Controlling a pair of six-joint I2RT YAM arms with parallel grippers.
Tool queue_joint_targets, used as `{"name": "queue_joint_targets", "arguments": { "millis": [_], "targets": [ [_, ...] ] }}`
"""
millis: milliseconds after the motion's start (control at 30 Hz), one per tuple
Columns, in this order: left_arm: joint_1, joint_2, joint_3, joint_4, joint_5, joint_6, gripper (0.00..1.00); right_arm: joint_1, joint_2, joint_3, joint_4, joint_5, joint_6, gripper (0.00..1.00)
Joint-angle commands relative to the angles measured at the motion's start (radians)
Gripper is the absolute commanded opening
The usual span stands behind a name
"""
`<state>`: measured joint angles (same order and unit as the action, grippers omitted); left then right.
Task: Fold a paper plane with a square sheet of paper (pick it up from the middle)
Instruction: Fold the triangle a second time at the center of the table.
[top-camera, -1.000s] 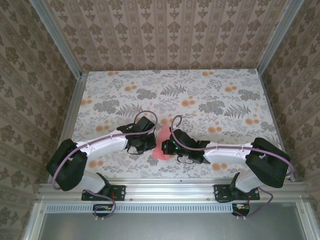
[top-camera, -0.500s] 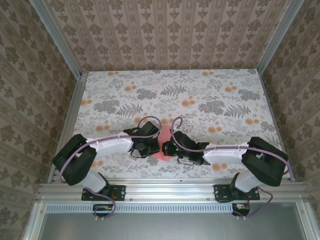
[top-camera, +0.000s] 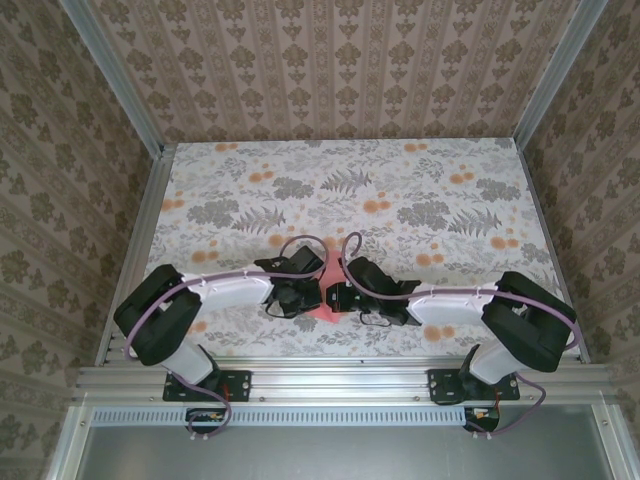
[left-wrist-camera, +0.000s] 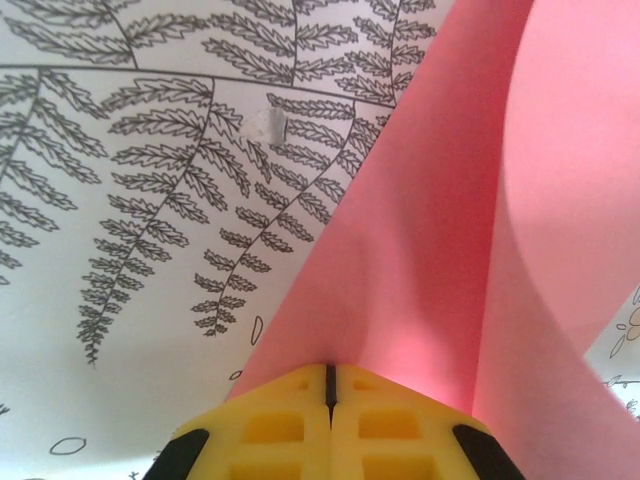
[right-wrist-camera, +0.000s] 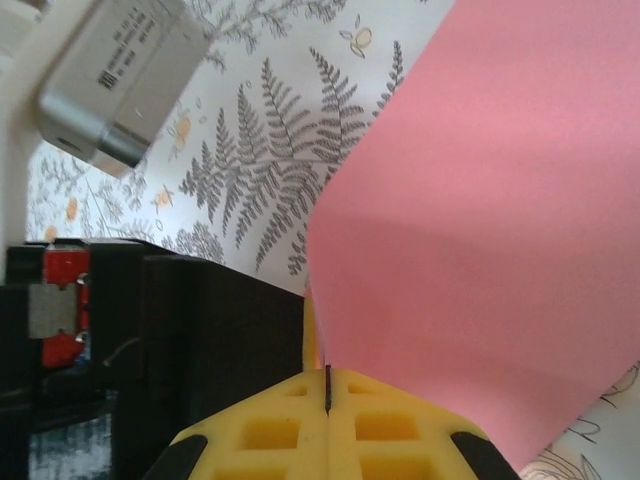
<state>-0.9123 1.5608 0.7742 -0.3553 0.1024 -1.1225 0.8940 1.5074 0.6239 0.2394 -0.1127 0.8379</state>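
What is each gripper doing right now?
Left gripper: closed, holding the paper.
Right gripper: closed, holding the paper too.

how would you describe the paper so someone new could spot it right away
Start at the floral table and look to the middle of its near edge. There the left gripper and right gripper face each other, both pinched shut on the square sheet of paper, which curves up between them. It is the one plain salmon-pink thing against the grey fern print.

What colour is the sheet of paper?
The sheet of paper is plain salmon pink, best seen in the left wrist view.
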Motion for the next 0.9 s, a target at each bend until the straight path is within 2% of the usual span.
{"name": "queue_joint_targets", "arguments": {
  "millis": [0,400,867],
  "targets": [
    [-0.019,0.052,-0.010,-0.062,-0.031,0.015,0.02,-0.031,0.019,0.039,-0.070,-0.102,-0.099,0.06],
    [-0.024,0.076,0.017,-0.091,-0.051,0.033,0.02,-0.166,0.066,0.075,-0.096,-0.294,-0.244,0.08],
    [-0.030,0.093,0.043,-0.112,-0.055,0.045,0.02,-0.228,0.106,0.068,-0.061,-0.365,-0.346,0.09]
  ]
}}
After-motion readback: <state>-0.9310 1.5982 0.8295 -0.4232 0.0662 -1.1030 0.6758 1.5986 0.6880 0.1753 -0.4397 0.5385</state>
